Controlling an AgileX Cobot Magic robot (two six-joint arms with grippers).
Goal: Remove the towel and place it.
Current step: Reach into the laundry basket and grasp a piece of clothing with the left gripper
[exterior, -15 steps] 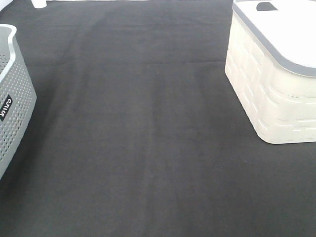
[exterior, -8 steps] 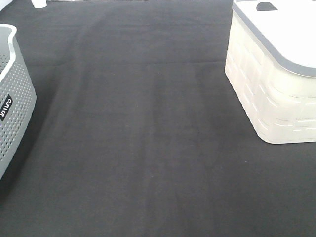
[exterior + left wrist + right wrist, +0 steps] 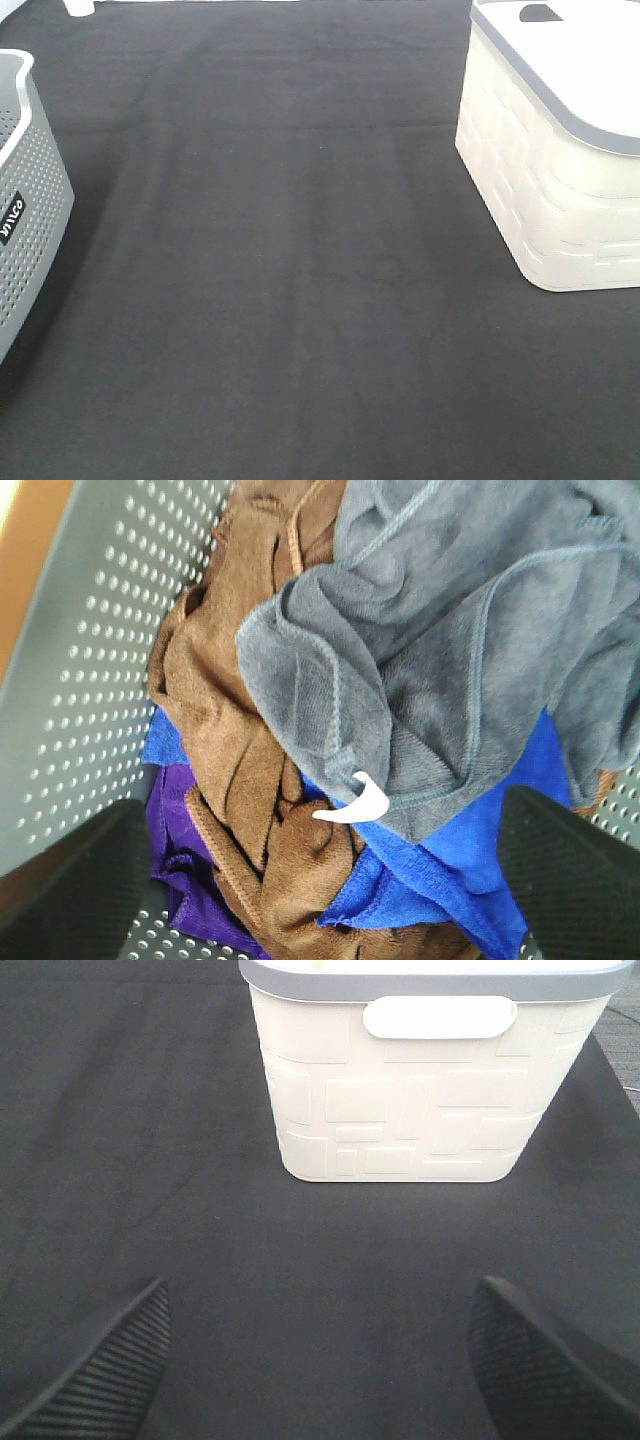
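far left, the grey basket, cut off by the frame, holds the towel atop other cloths; the left gripper hangs over it, jaws apart. the right gripper, jaws apart, faces the cream basket, seemingly lidded.

Desk with black covering, seen from above. A grey perforated basket stands at the left edge, partly out of frame, with a small black label on its wall. A cream bin with a grey rim and a relief of rectangles stands at the far right corner. A small white object sits at the far edge. The two containers are well apart.
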